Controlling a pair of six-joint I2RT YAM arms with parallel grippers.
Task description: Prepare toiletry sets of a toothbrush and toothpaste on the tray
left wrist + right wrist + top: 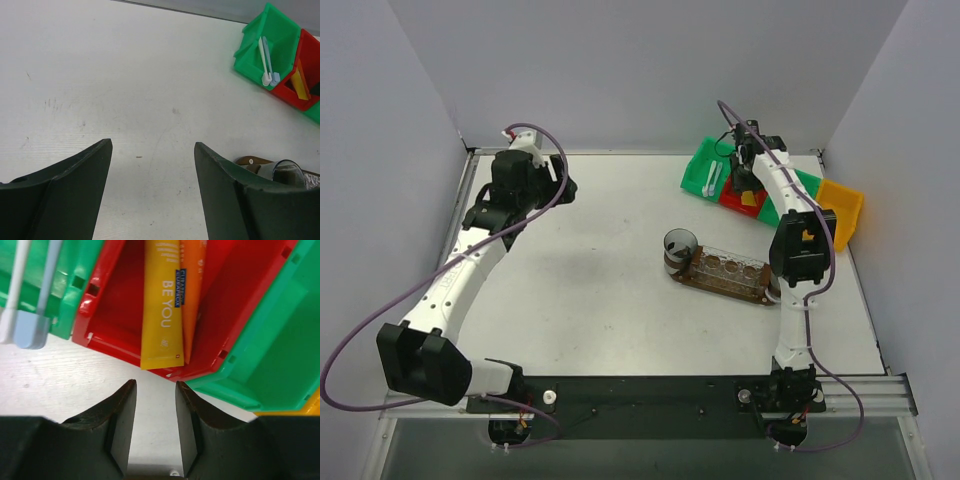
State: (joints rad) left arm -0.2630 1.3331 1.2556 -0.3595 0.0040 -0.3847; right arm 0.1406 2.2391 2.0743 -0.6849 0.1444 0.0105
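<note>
The table (100, 75) is matt white with a fine grain and faint scuffs at the left of the frame. The red bin (115, 315) and green bin (280, 340) are glossy moulded plastic. The yellow toothpaste (162, 305), upper centre, is a smooth, satin, printed tube. The toothbrushes (17, 290), upper left, are smooth plastic. The tray (718, 285) is dull dark brown wood. The cups (730, 265) are clear and glossy. The left gripper (152, 150) is matt dark plastic.

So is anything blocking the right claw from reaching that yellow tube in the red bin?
Nothing visible. The right claw sits just short of the yellow tube, whose end reaches the red bin's front rim; only table shows between.
</note>
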